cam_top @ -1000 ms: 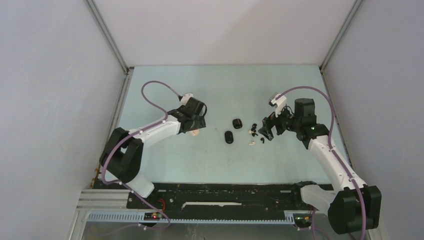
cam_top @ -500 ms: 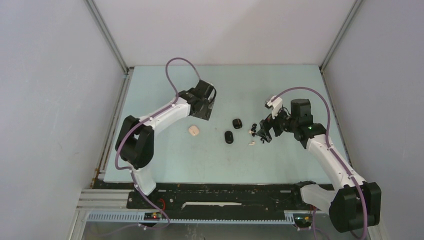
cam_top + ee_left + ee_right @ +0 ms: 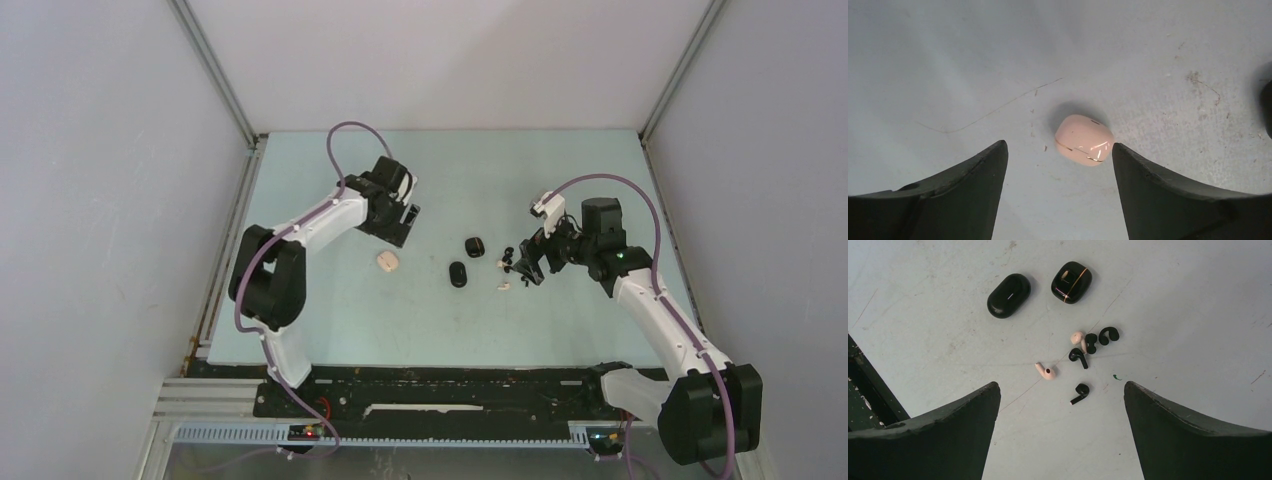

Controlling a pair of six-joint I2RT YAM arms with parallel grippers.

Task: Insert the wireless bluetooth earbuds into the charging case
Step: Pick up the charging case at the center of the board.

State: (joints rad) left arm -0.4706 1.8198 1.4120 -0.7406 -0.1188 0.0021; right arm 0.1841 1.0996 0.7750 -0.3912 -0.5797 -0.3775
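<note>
While left gripper [image 3: 405,222] and right gripper [image 3: 1060,385] gape empty: pink case [image 3: 1084,140], two black cases [image 3: 1009,295] beside earbuds [image 3: 1079,357], scuffed table [image 3: 1198,315].

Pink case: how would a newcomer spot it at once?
On the pale table, look left of centre, near the left gripper. The pink case lies alone there, closed. The plain case and the gold-lined case to its right are black.

Six tiny earbuds [image 3: 1078,357] lie loose in a cluster, four black and two pink. Near them sit an oval black case [image 3: 1008,288] and a gold-striped black case [image 3: 1071,282], both closed. A closed pink case [image 3: 1084,140] lies well apart.
</note>
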